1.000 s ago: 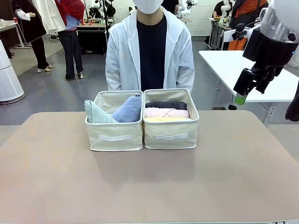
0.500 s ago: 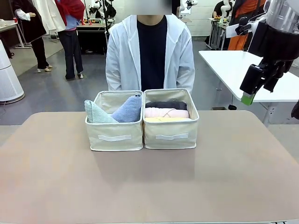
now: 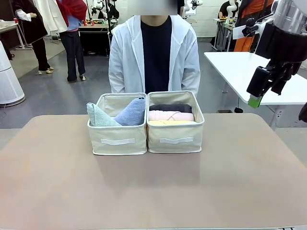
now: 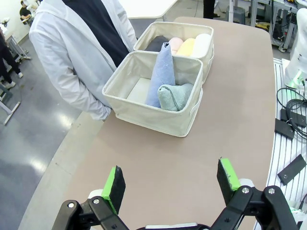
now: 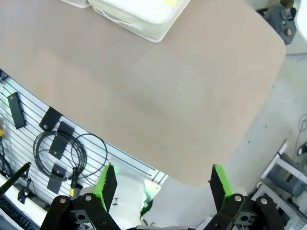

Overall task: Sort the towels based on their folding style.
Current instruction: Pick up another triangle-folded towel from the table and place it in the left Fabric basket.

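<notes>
- since a second ago the right arm has been raised and drawn back toward the picture's right edge in the front view; over the last half second it has stayed put, and the bins and towels have not shifted.
- the table (image 3: 153, 191) is seen as a wide tan top, bare around the two bins near its far edge.
- a person in a white coat (image 3: 153, 52) is seen standing just behind the bins at the far side.
- the left bin (image 3: 118, 139) and the right bin (image 3: 175, 136), both cream fabric, are set touching side by side.
- in the left bin the periwinkle-blue cone towel (image 4: 159, 72) is leaned upright, with the pale mint cone towel (image 4: 175, 96) just beside it.
- in the right bin the rolled towels are laid in a row: dark grey towel (image 3: 170, 108) farthest, then pink towel (image 3: 170, 115), yellow towel (image 3: 170, 122), and white towel (image 4: 202, 43) at the near wall.
- the right gripper (image 5: 160, 182) is held high off the table's right side, its green pads spread wide with nothing between them.
- the left gripper (image 4: 171, 184) is held above the table's left end, jaws wide apart and empty.
</notes>
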`<control>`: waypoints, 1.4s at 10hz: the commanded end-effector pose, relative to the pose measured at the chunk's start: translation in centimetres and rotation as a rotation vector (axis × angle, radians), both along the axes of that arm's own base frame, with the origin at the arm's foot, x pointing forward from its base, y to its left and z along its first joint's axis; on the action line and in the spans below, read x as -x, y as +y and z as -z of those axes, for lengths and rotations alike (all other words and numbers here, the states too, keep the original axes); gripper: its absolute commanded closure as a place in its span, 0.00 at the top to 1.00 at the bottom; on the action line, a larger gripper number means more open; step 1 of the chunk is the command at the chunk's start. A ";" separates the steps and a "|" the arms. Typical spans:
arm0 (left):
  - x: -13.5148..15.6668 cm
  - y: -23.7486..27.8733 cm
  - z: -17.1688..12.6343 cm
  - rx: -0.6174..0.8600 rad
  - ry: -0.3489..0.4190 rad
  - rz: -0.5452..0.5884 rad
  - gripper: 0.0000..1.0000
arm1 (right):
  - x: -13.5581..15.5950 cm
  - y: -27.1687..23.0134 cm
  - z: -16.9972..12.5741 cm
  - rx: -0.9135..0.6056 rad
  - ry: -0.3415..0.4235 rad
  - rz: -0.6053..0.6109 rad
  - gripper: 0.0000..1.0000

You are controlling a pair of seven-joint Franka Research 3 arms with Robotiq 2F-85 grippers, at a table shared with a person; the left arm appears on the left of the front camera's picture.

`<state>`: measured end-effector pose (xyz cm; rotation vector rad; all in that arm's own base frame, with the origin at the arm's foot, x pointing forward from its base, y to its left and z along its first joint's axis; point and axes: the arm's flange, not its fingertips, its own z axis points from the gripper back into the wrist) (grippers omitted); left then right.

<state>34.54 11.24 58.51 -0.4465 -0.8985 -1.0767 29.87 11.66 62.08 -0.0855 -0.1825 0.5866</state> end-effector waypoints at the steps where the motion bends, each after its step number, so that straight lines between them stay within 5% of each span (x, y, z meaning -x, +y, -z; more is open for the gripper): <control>1: 0.1 -0.1 0.1 0.004 -0.003 0.003 1.00 | 0.0 0.0 0.0 0.000 0.000 0.000 1.00; 3: 0.1 -0.1 0.1 0.004 -0.003 0.003 1.00 | 0.0 -7.0 -1.2 -0.339 0.197 -0.239 1.00; 6: 0.1 -0.1 0.1 0.004 -0.003 0.003 1.00 | 1.4 -18.0 -1.3 -0.778 0.127 -0.570 1.00; 8: 0.1 -0.1 0.1 0.004 -0.003 0.003 1.00 | 2.5 -22.4 -0.1 -0.878 -0.059 -0.509 1.00; 9: 0.1 -0.1 0.1 0.004 -0.003 0.003 1.00 | 2.7 -23.1 0.2 -0.900 -0.193 -0.332 1.00; 10: 0.1 -0.1 0.1 0.004 -0.003 0.003 1.00 | 2.4 -23.0 -0.4 -0.954 -0.228 -0.001 1.00; 11: 0.1 -0.1 0.1 0.004 -0.003 0.003 1.00 | 3.3 -24.3 -0.4 -0.872 -0.115 -0.471 1.00; 12: 0.1 -0.1 0.1 0.004 -0.003 0.003 1.00 | 3.3 -24.3 -0.4 -0.872 -0.115 -0.471 1.00; 13: 0.1 -0.1 0.1 0.004 -0.003 0.003 1.00 | 3.1 -25.6 -0.4 -0.912 -0.160 -0.299 1.00; 14: 0.1 -0.1 0.1 0.004 -0.003 0.003 1.00 | 1.8 -27.4 0.5 -0.858 -0.228 -0.341 1.00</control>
